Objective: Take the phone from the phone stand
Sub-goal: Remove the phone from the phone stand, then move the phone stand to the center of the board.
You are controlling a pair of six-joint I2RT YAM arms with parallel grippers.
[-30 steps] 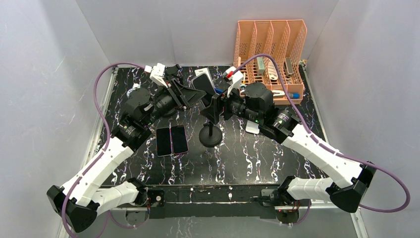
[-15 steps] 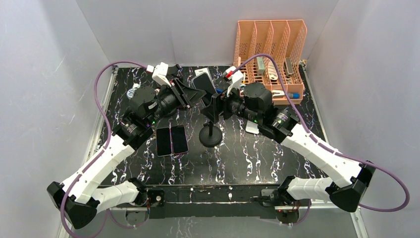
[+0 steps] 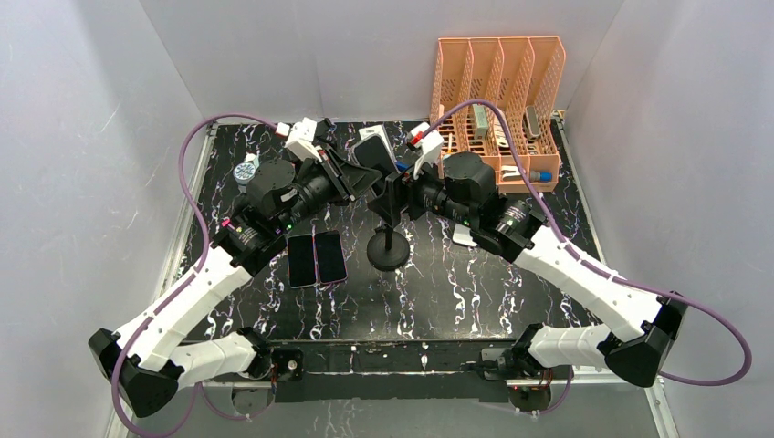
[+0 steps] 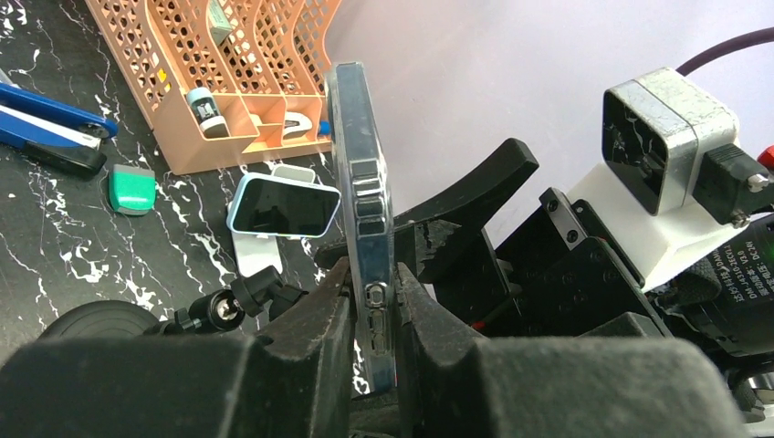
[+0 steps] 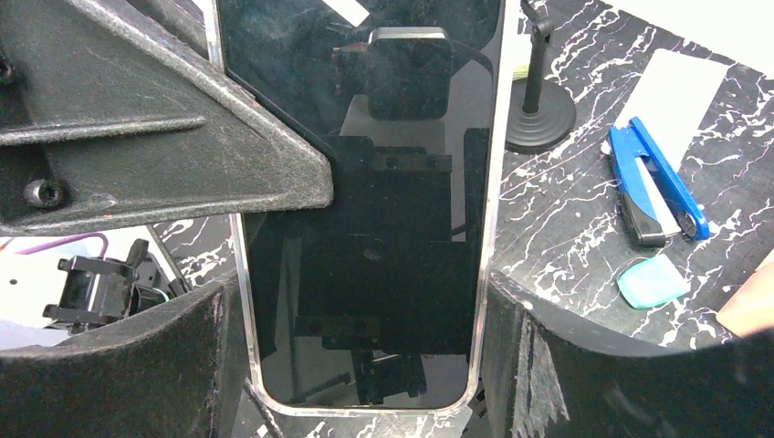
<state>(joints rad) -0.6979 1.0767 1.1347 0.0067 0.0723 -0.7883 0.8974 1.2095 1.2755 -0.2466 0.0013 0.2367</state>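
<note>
Phone (image 4: 358,182) is off the phone stand (image 3: 387,248), held up in the air between both tools. Left tool (image 4: 372,338) is clamped on its flat faces, low down. Right tool (image 5: 356,287) is closed on the long edges. It's stiff, light, slick glass, so I'd pinch the faces, not the edges.

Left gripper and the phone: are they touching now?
Touching. The left wrist view shows the left gripper with both fingers pressed flat against opposite faces of the phone.
</note>
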